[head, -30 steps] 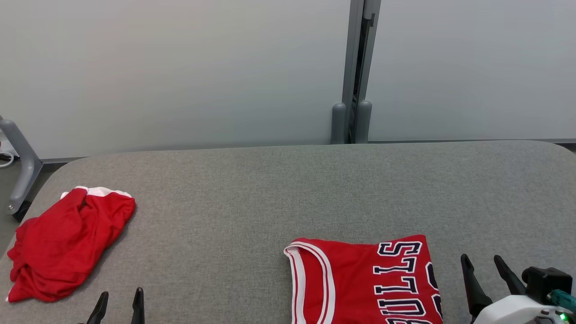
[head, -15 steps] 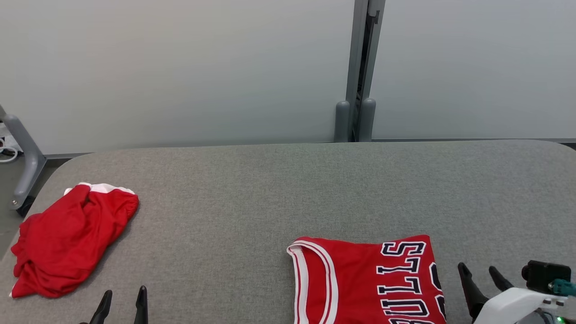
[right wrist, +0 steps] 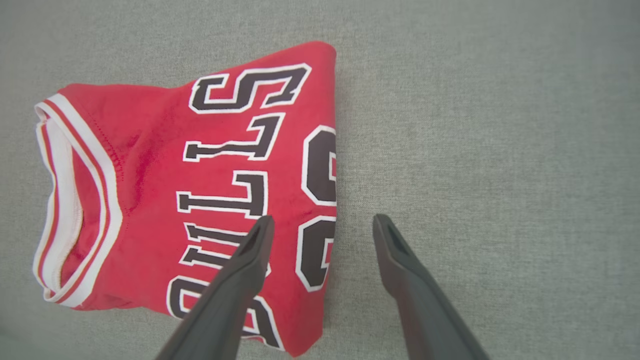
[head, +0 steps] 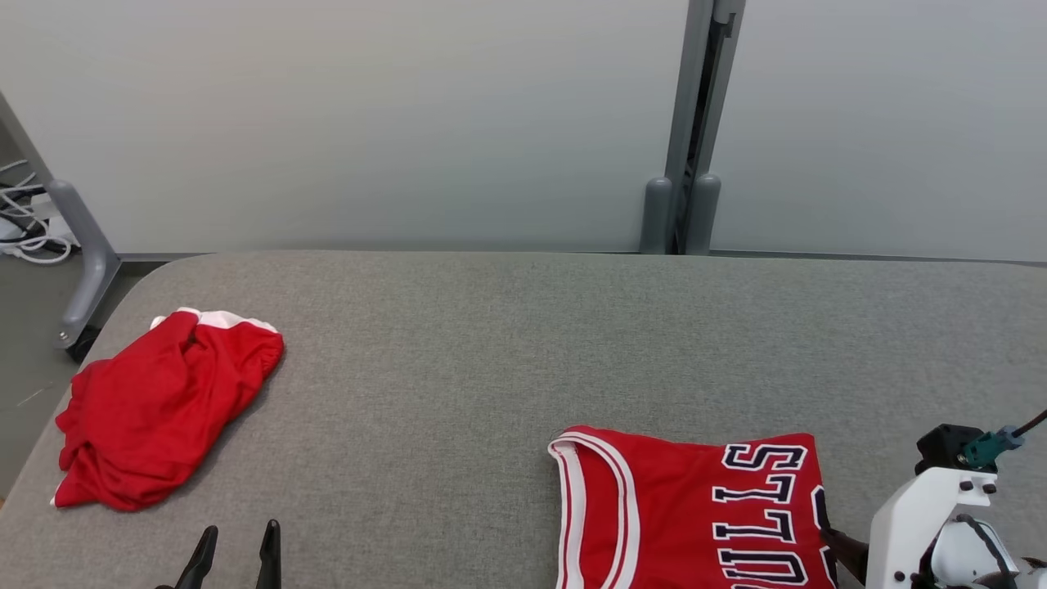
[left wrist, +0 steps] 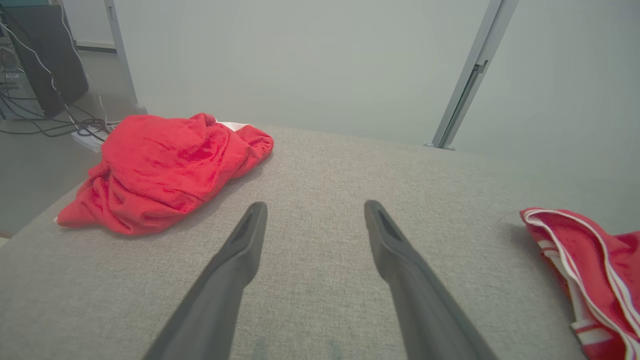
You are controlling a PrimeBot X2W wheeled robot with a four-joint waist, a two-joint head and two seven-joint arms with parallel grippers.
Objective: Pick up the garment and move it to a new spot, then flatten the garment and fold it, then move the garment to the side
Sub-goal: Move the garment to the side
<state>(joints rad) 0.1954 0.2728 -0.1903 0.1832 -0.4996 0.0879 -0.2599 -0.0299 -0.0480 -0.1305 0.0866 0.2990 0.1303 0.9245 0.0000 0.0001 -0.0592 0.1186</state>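
Observation:
A folded red jersey (head: 687, 507) with dark "BULLS" lettering and white-striped trim lies flat near the table's front right; it also appears in the right wrist view (right wrist: 150, 200). A crumpled red garment (head: 155, 409) with a white band lies in a heap at the table's left end, also in the left wrist view (left wrist: 165, 165). My right gripper (right wrist: 320, 225) hangs open above the jersey's right edge, one finger over the lettering and one over bare table. My left gripper (head: 237, 536) stands open over bare table, with the heap ahead to its left (left wrist: 315, 210).
The grey fabric table (head: 507, 343) has rounded far corners. Behind it are a pale partition wall and a grey post (head: 691, 164). A grey stand leg (head: 86, 262) and cables (head: 24, 221) are on the floor beyond the left end.
The head camera has turned, shifting the whole scene right. My right wrist has tipped down over the jersey's edge, so its fingers are now partly hidden behind the gripper in the head view. The garments have not moved.

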